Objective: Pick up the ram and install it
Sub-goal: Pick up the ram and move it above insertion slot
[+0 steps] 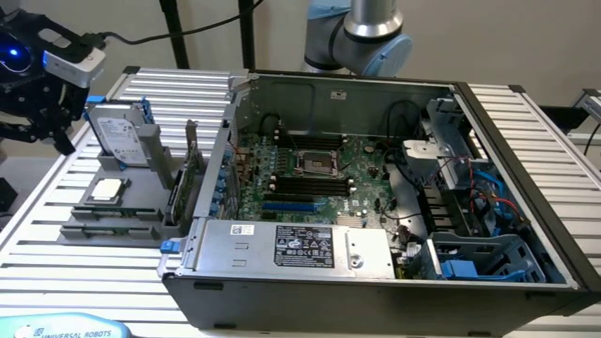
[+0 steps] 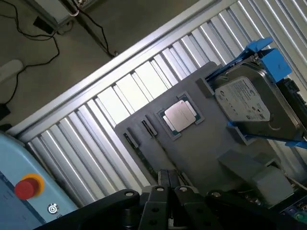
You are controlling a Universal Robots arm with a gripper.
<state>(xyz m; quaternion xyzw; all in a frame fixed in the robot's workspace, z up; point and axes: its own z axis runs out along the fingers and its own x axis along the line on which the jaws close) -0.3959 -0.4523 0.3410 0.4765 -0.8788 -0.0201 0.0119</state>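
Ram [image 2: 144, 161] rests in gray holder [image 2: 204, 143] — under the closed claw [image 2: 168, 179], apart.

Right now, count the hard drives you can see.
1: the hard drive in a blue caddy, standing on the grey holder beside the computer case. More may be hidden inside it.

Exterior high, oblique; wrist overhead; shared tray [image 1: 141, 191] [image 2: 206, 143]
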